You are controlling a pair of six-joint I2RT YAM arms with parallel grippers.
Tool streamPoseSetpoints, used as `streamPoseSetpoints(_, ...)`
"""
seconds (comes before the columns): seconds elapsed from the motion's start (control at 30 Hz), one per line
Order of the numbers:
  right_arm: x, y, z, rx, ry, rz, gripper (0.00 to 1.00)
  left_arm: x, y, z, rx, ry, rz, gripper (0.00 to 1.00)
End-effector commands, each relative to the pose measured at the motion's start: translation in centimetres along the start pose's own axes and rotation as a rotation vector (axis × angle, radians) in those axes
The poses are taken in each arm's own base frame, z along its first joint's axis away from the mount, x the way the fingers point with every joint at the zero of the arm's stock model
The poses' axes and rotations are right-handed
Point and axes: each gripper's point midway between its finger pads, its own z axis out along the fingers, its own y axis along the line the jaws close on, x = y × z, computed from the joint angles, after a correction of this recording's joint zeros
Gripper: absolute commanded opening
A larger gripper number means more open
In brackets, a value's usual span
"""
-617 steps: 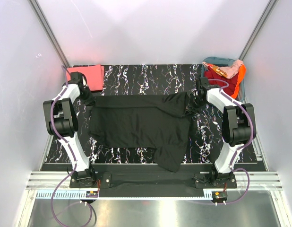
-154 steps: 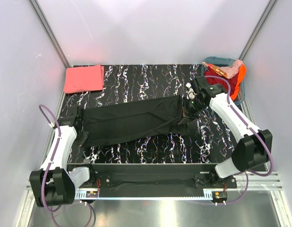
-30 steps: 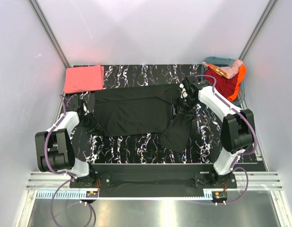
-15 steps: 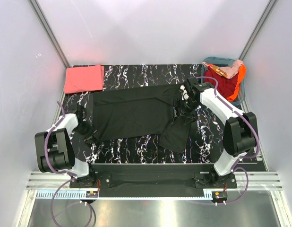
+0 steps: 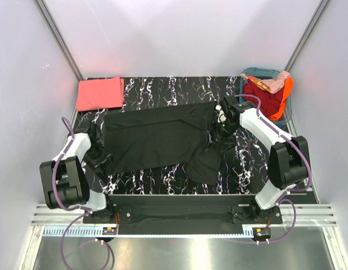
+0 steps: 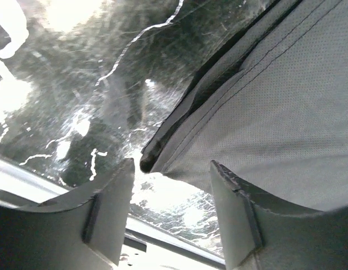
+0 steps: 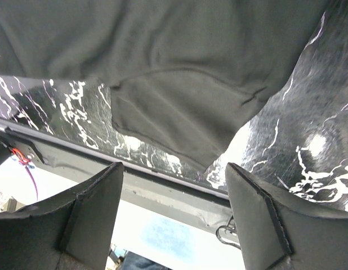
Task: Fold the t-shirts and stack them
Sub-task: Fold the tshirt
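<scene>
The black t-shirt (image 5: 163,138) lies spread across the middle of the table, with a loose flap (image 5: 210,163) trailing toward the near edge on its right. The coral-pink t-shirt (image 5: 99,93) sits folded at the back left corner. My left gripper (image 5: 96,153) is low at the black shirt's left edge. In the left wrist view its jaws (image 6: 171,216) stand open, with the shirt's hem (image 6: 163,154) just ahead of the fingertips and nothing between them. My right gripper (image 5: 222,121) hangs over the shirt's right side, open and empty (image 7: 174,219), with the cloth (image 7: 179,84) beneath it.
A teal basket (image 5: 254,73) holding red and orange clothes stands at the back right corner. The marbled black tabletop (image 5: 163,90) ends at a metal rail (image 5: 179,216) along the near edge. White walls close in the sides and back.
My left gripper has drawn toward the near left and its jaws have widened, leaving the shirt's left edge on the table. The right gripper has shifted slightly right, still open.
</scene>
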Motion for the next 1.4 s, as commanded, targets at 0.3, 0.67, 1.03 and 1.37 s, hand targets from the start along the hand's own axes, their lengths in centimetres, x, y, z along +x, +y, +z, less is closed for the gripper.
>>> streamPoseSetpoints(0.3, 1.8, 0.7, -1.0, -0.071, -0.046, -0.006, 0.8, 1.3, 2.2, 0.3, -0.044, -0.047, -0.174, 0.46)
streamPoseSetpoints(0.67, 2.9, 0.2, -0.6, -0.072, -0.031, 0.005, 0.8, 1.2, 2.5, 1.8, -0.045, -0.029, -0.211, 0.44)
streamPoseSetpoints(1.03, 2.8, 0.2, -0.4, -0.073, -0.03, 0.015, 0.8, -0.3, 1.0, -1.1, 0.085, -0.135, -0.167, 0.39)
streamPoseSetpoints(1.37, 2.3, 0.4, -0.3, -0.077, -0.035, 0.03, 0.8, -0.3, 0.9, 1.0, 0.04, -0.075, -0.158, 0.43)
